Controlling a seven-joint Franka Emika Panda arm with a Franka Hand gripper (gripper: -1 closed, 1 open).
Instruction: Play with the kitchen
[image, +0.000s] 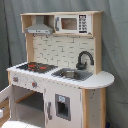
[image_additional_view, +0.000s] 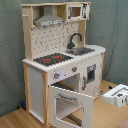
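Observation:
The kitchen (image: 60, 65) is a tall white and light-wood toy unit that fills both exterior views. Its black stovetop (image: 36, 66) has red burners. Beside the stovetop are a sink (image: 72, 74) and a black faucet (image: 84, 59). Up top are a grey hood (image: 39, 29) and a microwave (image: 70, 23). In the second exterior view the kitchen (image_additional_view: 60, 60) has its windowed oven door (image_additional_view: 70, 105) swung open toward the front. A white part of my arm with the gripper (image_additional_view: 119, 95) sits low at the second exterior view's right edge, apart from the kitchen.
A grey-green curtain (image_additional_view: 112, 30) hangs behind the kitchen. The floor (image_additional_view: 105, 115) is light wood. Two knobs (image_additional_view: 65, 72) sit on the front panel above the oven, and a closed cabinet door with a dark panel (image: 62, 107) is beside it.

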